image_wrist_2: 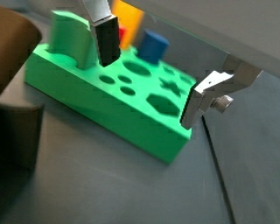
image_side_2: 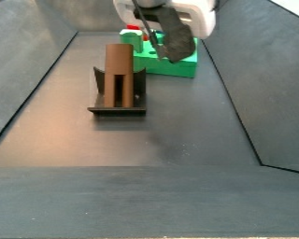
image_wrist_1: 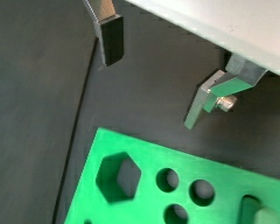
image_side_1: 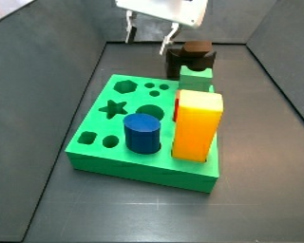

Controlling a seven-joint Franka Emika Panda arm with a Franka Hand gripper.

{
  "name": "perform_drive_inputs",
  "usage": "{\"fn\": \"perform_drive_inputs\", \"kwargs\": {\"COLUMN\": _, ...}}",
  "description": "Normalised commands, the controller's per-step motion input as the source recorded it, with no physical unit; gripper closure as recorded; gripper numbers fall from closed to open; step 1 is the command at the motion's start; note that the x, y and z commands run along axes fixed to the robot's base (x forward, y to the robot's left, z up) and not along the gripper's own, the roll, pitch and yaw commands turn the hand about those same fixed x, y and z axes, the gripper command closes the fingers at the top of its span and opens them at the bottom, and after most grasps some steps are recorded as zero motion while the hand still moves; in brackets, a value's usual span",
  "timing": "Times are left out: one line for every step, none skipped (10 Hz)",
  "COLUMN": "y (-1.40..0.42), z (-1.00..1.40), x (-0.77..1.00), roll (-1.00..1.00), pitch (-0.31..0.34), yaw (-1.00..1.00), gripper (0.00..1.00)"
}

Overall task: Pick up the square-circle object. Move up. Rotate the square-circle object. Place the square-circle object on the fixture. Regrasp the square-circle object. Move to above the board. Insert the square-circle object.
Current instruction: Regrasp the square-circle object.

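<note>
The square-circle object (image_side_2: 119, 63), a dark-brown peg, stands upright on the fixture (image_side_2: 117, 103). In a side view it shows behind the board as a brown top (image_side_1: 189, 48) on the fixture (image_side_1: 179, 65). In a wrist view a blurred brown shape (image_wrist_2: 14, 48) at the edge may be the peg. The green board (image_side_1: 110, 128) shows in both wrist views (image_wrist_1: 154, 188) (image_wrist_2: 95, 87). My gripper (image_side_2: 164, 39) is open and empty, up in the air between the fixture and the board (image_side_1: 148, 38). Nothing lies between its fingers in either wrist view (image_wrist_1: 154, 74) (image_wrist_2: 154, 70).
A blue cylinder (image_side_1: 143, 131) (image_wrist_2: 153, 45) and a tall yellow-orange block (image_side_1: 198, 123) (image_wrist_2: 130, 17) stand in the board. A green upright piece (image_wrist_2: 71, 39) stands at the board's corner. Dark sloping walls (image_side_2: 40, 75) enclose the floor.
</note>
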Motion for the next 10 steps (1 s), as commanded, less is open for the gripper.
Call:
{"fn": "perform_drive_inputs", "kwargs": {"y": -0.03, "z": 0.00, "x": -0.03, "roll": 0.73, "pitch": -0.265, "yaw": -1.00, "gripper": 0.00}}
{"fn": "perform_drive_inputs", "kwargs": {"y": -0.02, "z": 0.01, "x": -0.04, "roll": 0.72, "pitch": -0.292, "yaw": -1.00, "gripper": 0.00}}
{"fn": "perform_drive_inputs", "kwargs": {"y": -0.02, "z": 0.01, "x": -0.05, "roll": 0.71, "pitch": -0.325, "yaw": -1.00, "gripper": 0.00}}
{"fn": "perform_drive_inputs", "kwargs": {"y": -0.01, "z": 0.01, "x": -0.05, "roll": 0.70, "pitch": -0.347, "yaw": -1.00, "gripper": 0.00}}
{"fn": "perform_drive_inputs", "kwargs": {"y": -0.01, "z": 0.01, "x": -0.05, "roll": 0.68, "pitch": -0.364, "yaw": -1.00, "gripper": 0.00}}
{"fn": "perform_drive_inputs", "kwargs": {"y": -0.01, "z": 0.00, "x": -0.04, "roll": 0.67, "pitch": -0.375, "yaw": -1.00, "gripper": 0.00}}
{"fn": "perform_drive_inputs", "kwargs": {"y": -0.01, "z": 0.00, "x": -0.04, "roll": 0.66, "pitch": -0.381, "yaw": -1.00, "gripper": 0.00}}
{"fn": "perform_drive_inputs", "kwargs": {"y": -0.01, "z": 0.00, "x": -0.04, "roll": 0.64, "pitch": -0.382, "yaw": -1.00, "gripper": 0.00}}
{"fn": "perform_drive_inputs", "kwargs": {"y": -0.01, "z": 0.00, "x": -0.04, "roll": 0.63, "pitch": -0.374, "yaw": -1.00, "gripper": 0.00}}
{"fn": "perform_drive_inputs", "kwargs": {"y": -0.01, "z": 0.00, "x": -0.04, "roll": 0.61, "pitch": -0.356, "yaw": -1.00, "gripper": 0.00}}
